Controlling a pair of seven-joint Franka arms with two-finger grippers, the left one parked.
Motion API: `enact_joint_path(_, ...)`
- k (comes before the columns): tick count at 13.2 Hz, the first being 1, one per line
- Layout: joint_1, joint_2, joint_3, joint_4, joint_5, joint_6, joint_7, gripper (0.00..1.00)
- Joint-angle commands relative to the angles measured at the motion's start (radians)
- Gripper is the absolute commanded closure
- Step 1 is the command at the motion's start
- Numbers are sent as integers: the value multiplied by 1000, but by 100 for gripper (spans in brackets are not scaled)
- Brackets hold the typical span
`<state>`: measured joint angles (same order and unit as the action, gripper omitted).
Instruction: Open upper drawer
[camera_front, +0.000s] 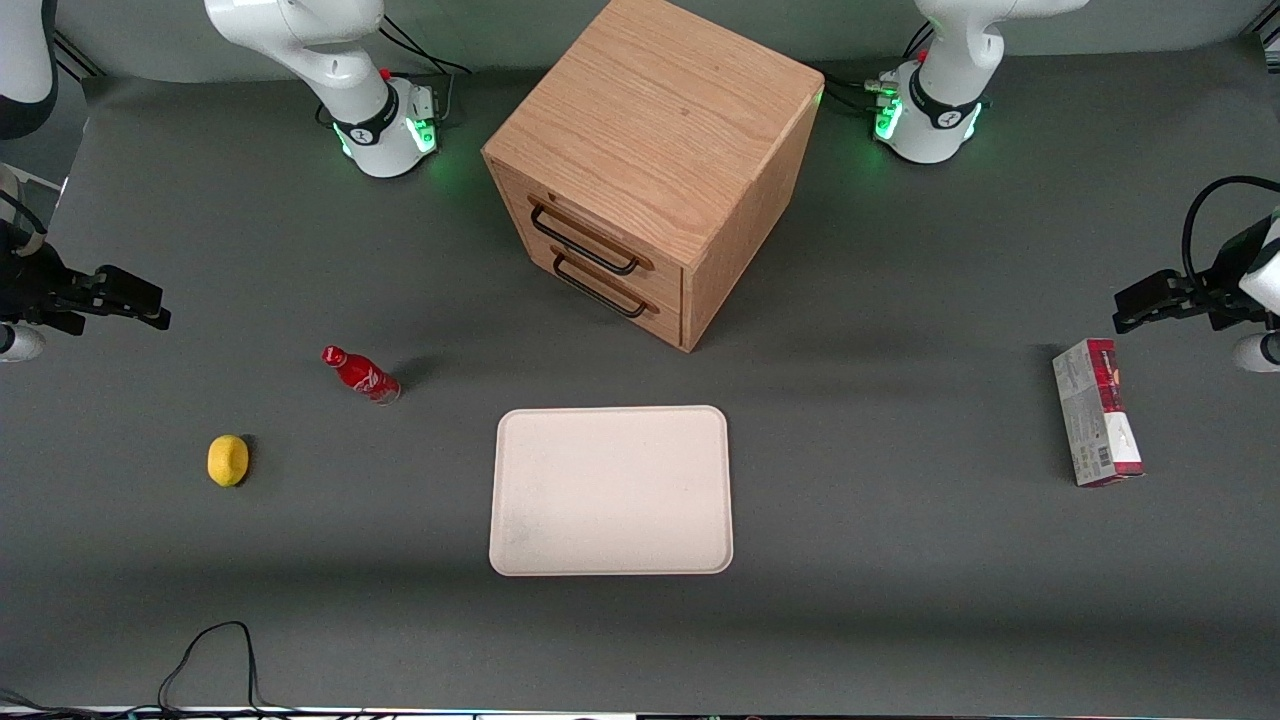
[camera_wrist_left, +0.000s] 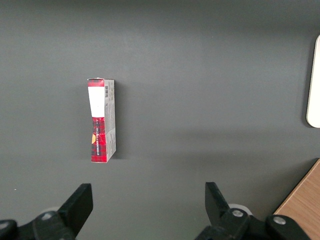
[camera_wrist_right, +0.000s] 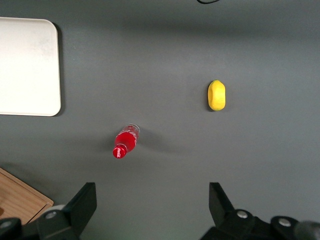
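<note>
The tray (camera_front: 611, 490) sits nearest the camera on the worktop (camera_front: 850, 560). The cabinet (camera_front: 655, 150) is farther back, upper drawer (camera_front: 590, 235) shut, handle bar horizontal. The pincer (camera_front: 160, 305) hangs released, well off toward the working arm's end.

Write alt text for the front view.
A cube-shaped oak cabinet stands mid-table, its upper drawer shut. The open black gripper hovers far off, toward the working arm's end, near a red bottle and yellow lemon.

claw (camera_front: 150, 305) open above table near working arm's end, upper drawer (camera_front: 585, 233) above its twin
</note>
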<state>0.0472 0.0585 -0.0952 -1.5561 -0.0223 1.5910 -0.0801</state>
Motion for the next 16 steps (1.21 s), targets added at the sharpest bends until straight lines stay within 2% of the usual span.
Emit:
enact_joint_path(1,2,7,5,14,-13,-19,23,0)
enact_joint_path(4,0,17,6,21,-7,-19,14,0)
enact_joint_path(6,19,21,8,24,91,-19,10,0)
enact_joint_path(11,259,121,8,105,104,-6,11,0)
enact_joint_path(16,505,156,8,125,105,4,25,0)
